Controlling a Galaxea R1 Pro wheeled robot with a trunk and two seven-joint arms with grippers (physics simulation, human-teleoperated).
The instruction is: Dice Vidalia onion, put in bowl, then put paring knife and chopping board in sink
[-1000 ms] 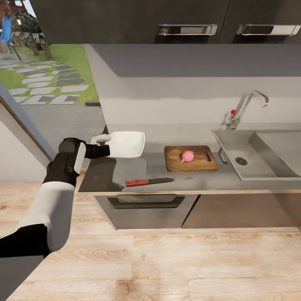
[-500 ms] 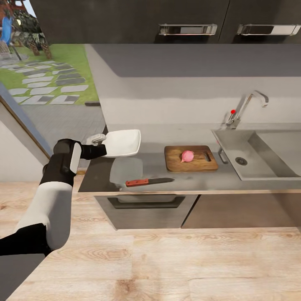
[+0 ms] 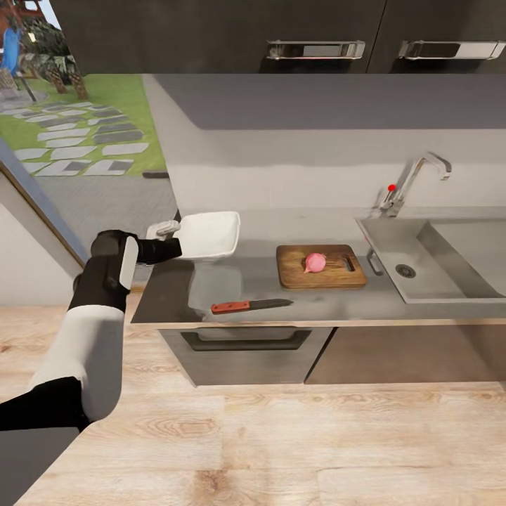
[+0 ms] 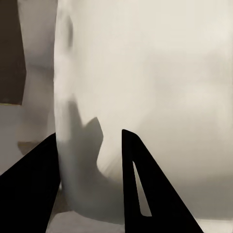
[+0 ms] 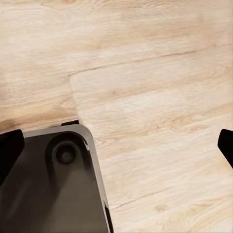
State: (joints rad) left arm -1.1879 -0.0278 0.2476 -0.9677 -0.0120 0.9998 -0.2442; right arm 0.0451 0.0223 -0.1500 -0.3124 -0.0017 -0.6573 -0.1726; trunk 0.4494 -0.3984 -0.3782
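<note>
Bowl [image 3: 208, 235], white, square, rounded corners

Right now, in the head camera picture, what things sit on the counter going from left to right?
Left gripper holding the bowl → paring knife → Vidalia onion on the chopping board → sink with its tap.

Home kitchen: steel sink [image 3: 450, 260], tap [image 3: 414, 179], dark cabinets [image 3: 281, 31].
</note>
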